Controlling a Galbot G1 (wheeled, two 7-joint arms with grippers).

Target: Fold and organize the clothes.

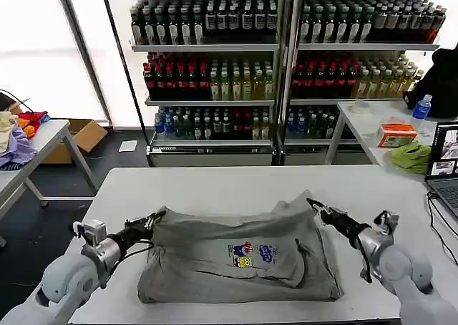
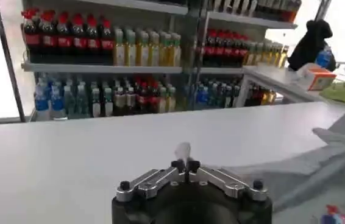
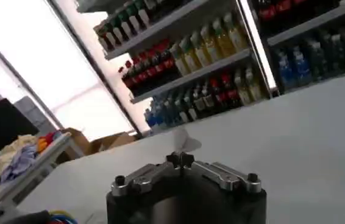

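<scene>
Both grippers' jaws [image 1: 153, 217] [image 1: 313, 204] pinching grey shirt [image 1: 236, 257] corners

White table [image 1: 215, 182]; grey shirt [image 1: 236, 257] lying folded on it.

A white tabletop [image 1: 215, 185] stands before two metal shelf units [image 1: 286, 67] stocked with rows of bottled drinks [image 1: 207, 81] in dark, red, yellow and blue bands, on a dark floor [image 1: 114, 157]. Daylight pours through tall translucent window panels [image 1: 43, 46] on the left, where a cardboard box [image 1: 87, 133] sits on the floor beside a side table [image 1: 36, 149] heaped with coloured cloths [image 1: 18, 135]. On the right, another white table [image 1: 372, 121] carries an orange box [image 1: 396, 134], a green cloth [image 1: 411, 157] and an open laptop [image 1: 445, 164]
</scene>
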